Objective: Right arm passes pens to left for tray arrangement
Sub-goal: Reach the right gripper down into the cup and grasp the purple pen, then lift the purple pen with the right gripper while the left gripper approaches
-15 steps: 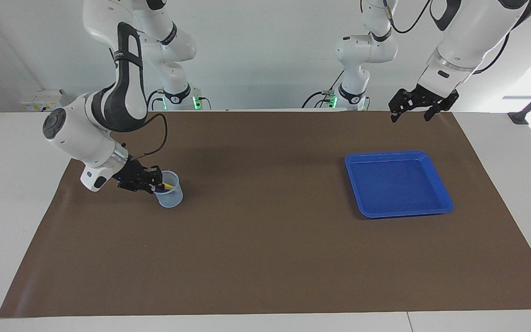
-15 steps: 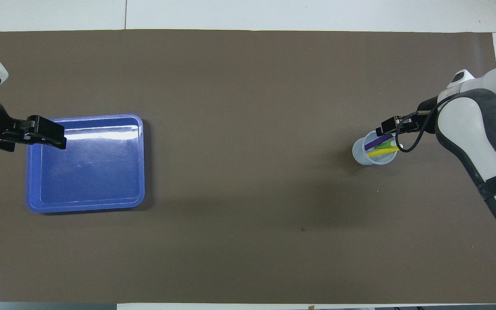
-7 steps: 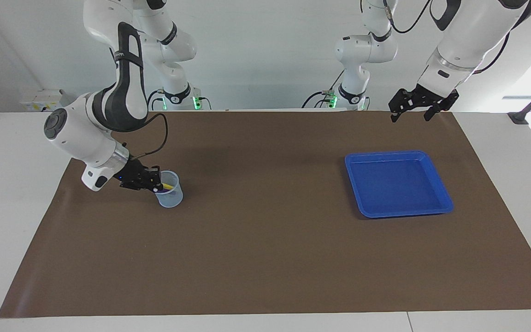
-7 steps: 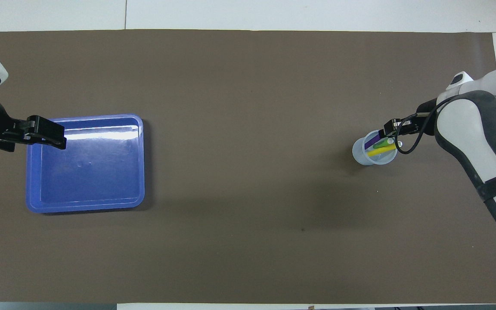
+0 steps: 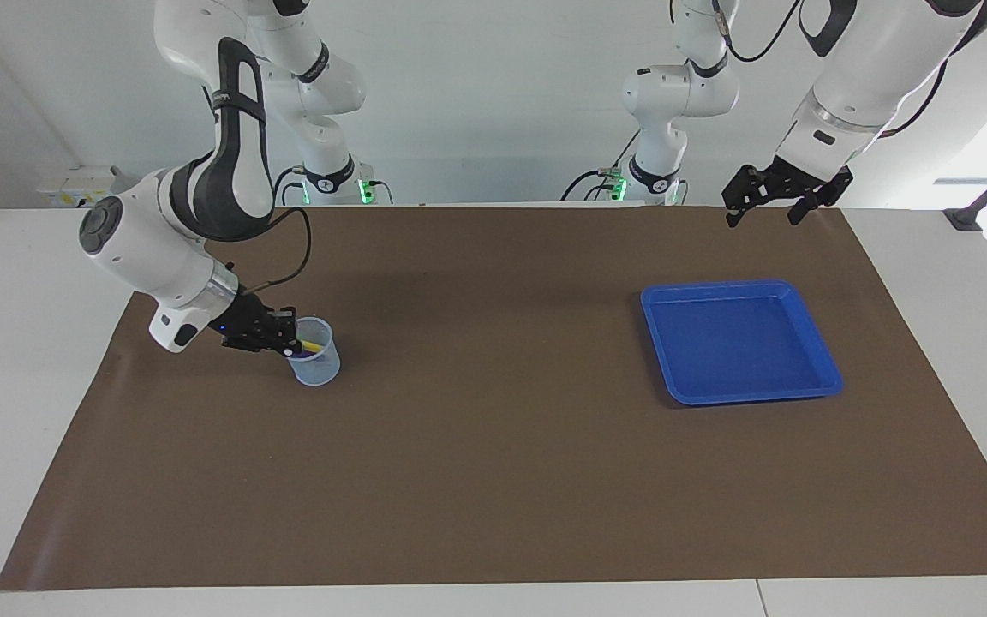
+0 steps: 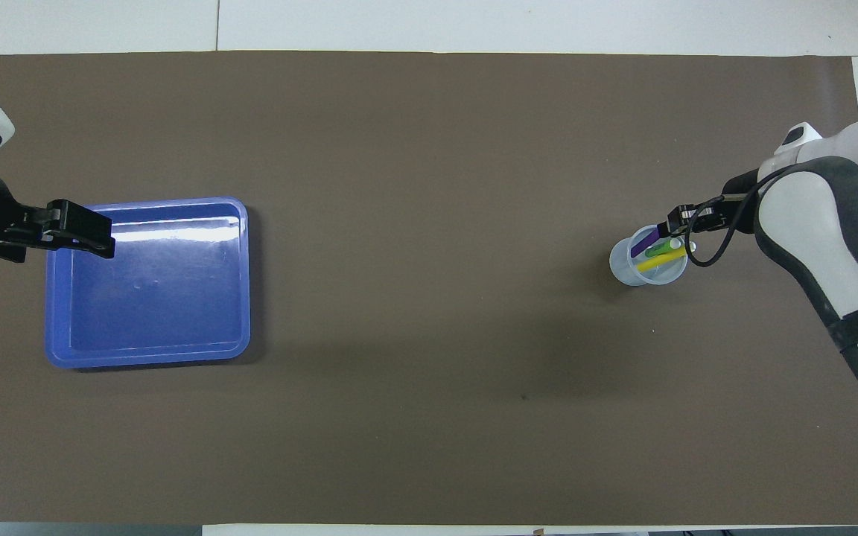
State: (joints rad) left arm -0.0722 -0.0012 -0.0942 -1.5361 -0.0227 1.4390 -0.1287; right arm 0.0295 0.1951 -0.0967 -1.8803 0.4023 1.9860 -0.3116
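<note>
Three pens, purple [image 6: 646, 240], green [image 6: 663, 246] and yellow [image 6: 660, 262], stand leaning in a small pale-blue cup [image 6: 641, 269] toward the right arm's end of the table. In the facing view only the yellow pen [image 5: 312, 345] shows clearly in the cup [image 5: 315, 364]. My right gripper [image 5: 286, 343] is at the cup's rim by the pens' upper ends, and it also shows in the overhead view [image 6: 678, 223]. The blue tray [image 5: 742, 341] lies empty toward the left arm's end. My left gripper [image 5: 763, 214] waits open, raised over the mat by the tray's nearer edge [image 6: 105, 240].
A brown mat [image 5: 493, 446] covers the table. Two smaller white arms with green lights [image 5: 335, 184] [image 5: 648, 180] stand at the robots' edge of the table.
My right gripper has closed further at the cup's rim, most likely on a pen, and the pens' upper ends have shifted slightly. The left arm has not moved.
</note>
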